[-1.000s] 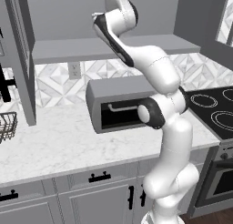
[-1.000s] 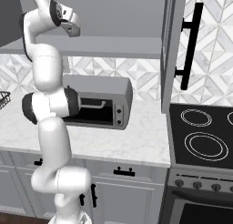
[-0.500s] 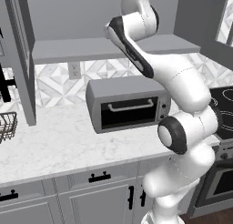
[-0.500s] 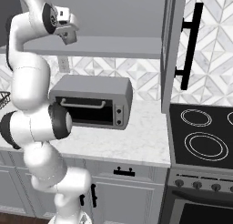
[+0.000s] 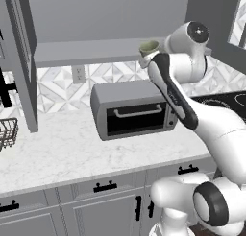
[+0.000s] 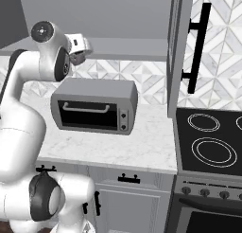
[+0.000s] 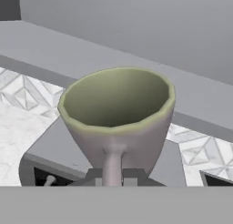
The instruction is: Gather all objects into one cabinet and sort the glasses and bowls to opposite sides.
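A dull olive-grey cup (image 7: 117,110) with an olive-green inside stands upright, and my gripper (image 7: 113,175) is shut on its handle. The left base view shows this cup (image 5: 149,48) in the air just in front of the grey wall cabinet's shelf (image 5: 81,53), at about the height of the shelf's edge and toward its right end. From the right base the hand (image 6: 79,46) hangs before the same shelf (image 6: 132,54). Beyond the cup the shelf (image 7: 54,41) shows bare grey. The orange cup and the black bowl are out of view.
A grey toaster oven (image 5: 132,110) stands on the marble counter (image 5: 62,153) directly below the hand. An open cabinet door (image 6: 182,52) with a black bar handle (image 6: 198,47) hangs to the right above the stove (image 6: 208,142). Another open door (image 5: 21,67) and a wire rack (image 5: 7,130) are at left.
The arm has swung its elbow out to the right. The hand with the cup has come down and a little right, to the shelf's front edge. The base stayed put.
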